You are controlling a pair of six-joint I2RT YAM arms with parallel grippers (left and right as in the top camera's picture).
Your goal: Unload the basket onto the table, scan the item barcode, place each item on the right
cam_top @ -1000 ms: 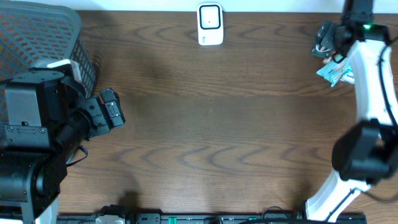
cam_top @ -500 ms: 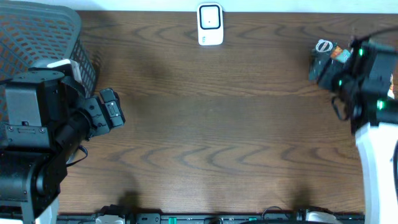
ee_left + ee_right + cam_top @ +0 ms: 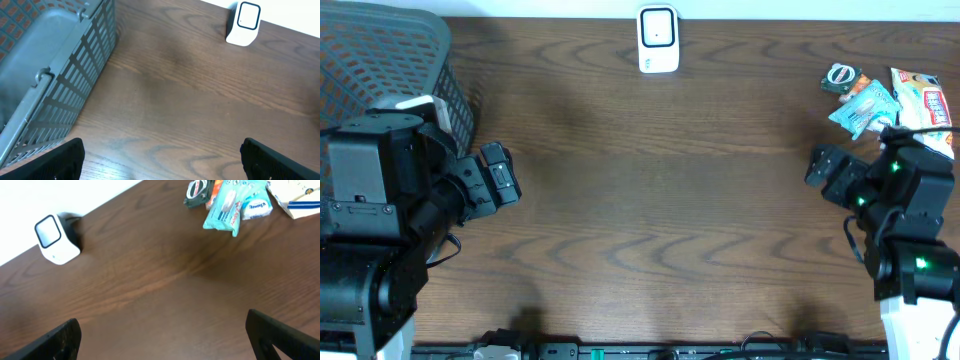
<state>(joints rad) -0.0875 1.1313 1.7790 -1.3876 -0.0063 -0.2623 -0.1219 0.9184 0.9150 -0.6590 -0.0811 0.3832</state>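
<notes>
The white barcode scanner (image 3: 658,40) stands at the table's far edge, also in the left wrist view (image 3: 243,23) and the right wrist view (image 3: 55,239). Five items lie at the far right: a small boxy dark item (image 3: 840,77), an orange one, a light blue packet (image 3: 865,107), a smaller blue-and-white one and a white packet with orange print (image 3: 920,100). The right wrist view shows the blue packet (image 3: 230,205) ahead. My right gripper (image 3: 820,170) is open and empty, nearer than the items and apart from them. At the left, beside the basket, my left gripper (image 3: 505,185) is open and empty.
A grey mesh basket (image 3: 380,60) fills the far left corner, close to the left arm, and its wall (image 3: 75,85) shows in the left wrist view. Bare wooden table lies between the two grippers.
The right arm has drawn back from above the items at the far right toward the near side, uncovering them. Its gripper stays open. The left arm has not moved.
</notes>
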